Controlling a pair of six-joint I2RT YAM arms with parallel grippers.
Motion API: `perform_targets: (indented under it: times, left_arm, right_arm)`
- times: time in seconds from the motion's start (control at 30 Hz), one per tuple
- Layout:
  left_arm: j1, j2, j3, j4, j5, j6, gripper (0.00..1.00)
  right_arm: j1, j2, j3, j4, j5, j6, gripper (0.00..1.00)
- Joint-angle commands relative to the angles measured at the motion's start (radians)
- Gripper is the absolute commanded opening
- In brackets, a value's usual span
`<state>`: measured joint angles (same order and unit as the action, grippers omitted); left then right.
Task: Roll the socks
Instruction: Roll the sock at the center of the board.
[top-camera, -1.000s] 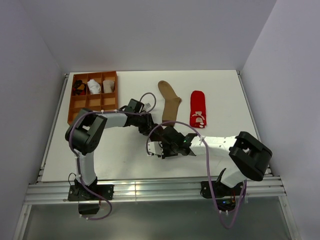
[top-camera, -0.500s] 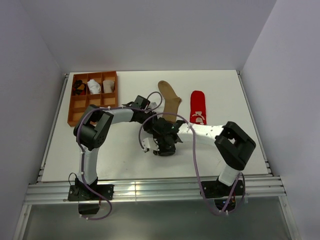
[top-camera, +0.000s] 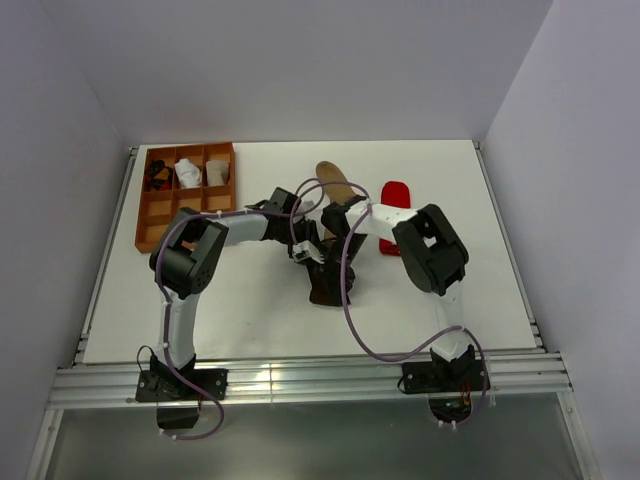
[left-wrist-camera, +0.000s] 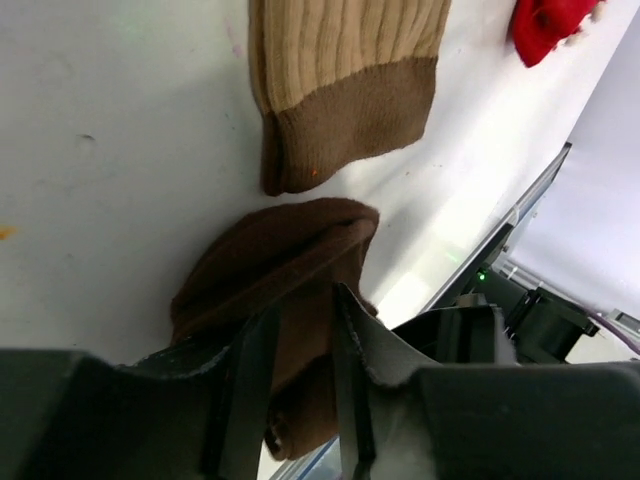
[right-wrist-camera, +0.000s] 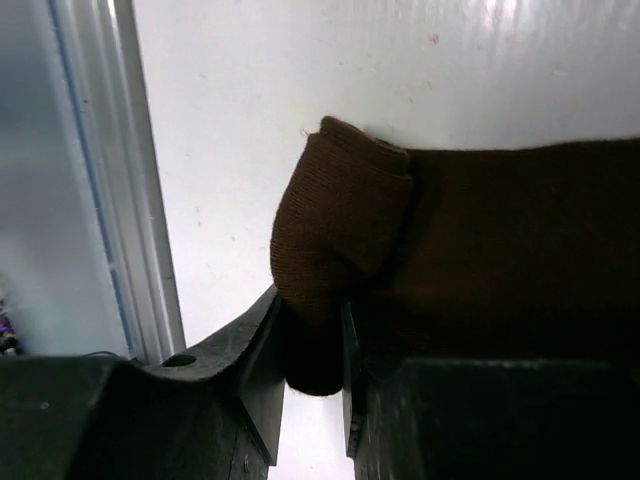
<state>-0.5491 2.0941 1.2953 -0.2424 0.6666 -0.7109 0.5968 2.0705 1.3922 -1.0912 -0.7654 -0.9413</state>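
Note:
A dark brown sock (top-camera: 327, 286) lies bunched at the table's middle, just in front of the cuff of a tan sock (top-camera: 335, 186). My left gripper (top-camera: 308, 252) is partly open and opening at one edge of the brown sock (left-wrist-camera: 270, 250). My right gripper (top-camera: 336, 262) is shut on a folded-over end of it (right-wrist-camera: 340, 220). In the left wrist view my gripper's fingers stand apart over the fabric, with the tan sock (left-wrist-camera: 340, 60) above it. In the right wrist view my gripper (right-wrist-camera: 310, 310) grips the fold. A red sock (top-camera: 397, 192) lies to the right of the tan one.
A brown compartment tray (top-camera: 140, 215) stands at the back left with rolled socks (top-camera: 187, 172) in its far cells. The red sock's tip (left-wrist-camera: 545, 25) shows in the left wrist view. A metal rail (right-wrist-camera: 130, 180) runs along the table's edge in the right wrist view.
The right arm has swung inward and back, its elbow moving from the front right to beside the red sock. Both grippers have barely moved, still with the brown sock.

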Motion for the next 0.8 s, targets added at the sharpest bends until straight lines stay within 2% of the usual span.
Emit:
perform_targets:
  times: [0.0, 0.17, 0.27, 0.43, 0.63, 0.77]
  left_arm:
    - [-0.002, 0.0, -0.008, -0.018, -0.139, 0.076, 0.36]
    - [-0.017, -0.035, -0.01, -0.025, -0.226, 0.091, 0.47]
    - [-0.017, -0.095, -0.057, 0.05, -0.202, 0.054, 0.52]
    - [-0.014, -0.152, -0.129, 0.182, -0.165, 0.019, 0.59]
    - [-0.014, -0.105, -0.108, 0.203, -0.075, 0.021, 0.61]
    - [-0.014, -0.059, -0.097, 0.233, 0.062, 0.021, 0.6]
  right_arm:
    - [-0.057, 0.082, 0.042, -0.134, -0.046, 0.074, 0.19]
    - [-0.097, 0.158, 0.085, -0.17, -0.089, 0.114, 0.19]
    - [-0.117, 0.16, 0.073, -0.138, -0.101, 0.144, 0.19]
    - [-0.123, 0.131, 0.018, -0.024, -0.028, 0.232, 0.18]
    - [-0.123, 0.129, -0.018, 0.025, 0.034, 0.266, 0.17]
    - [-0.123, 0.103, -0.059, 0.072, 0.072, 0.277, 0.16]
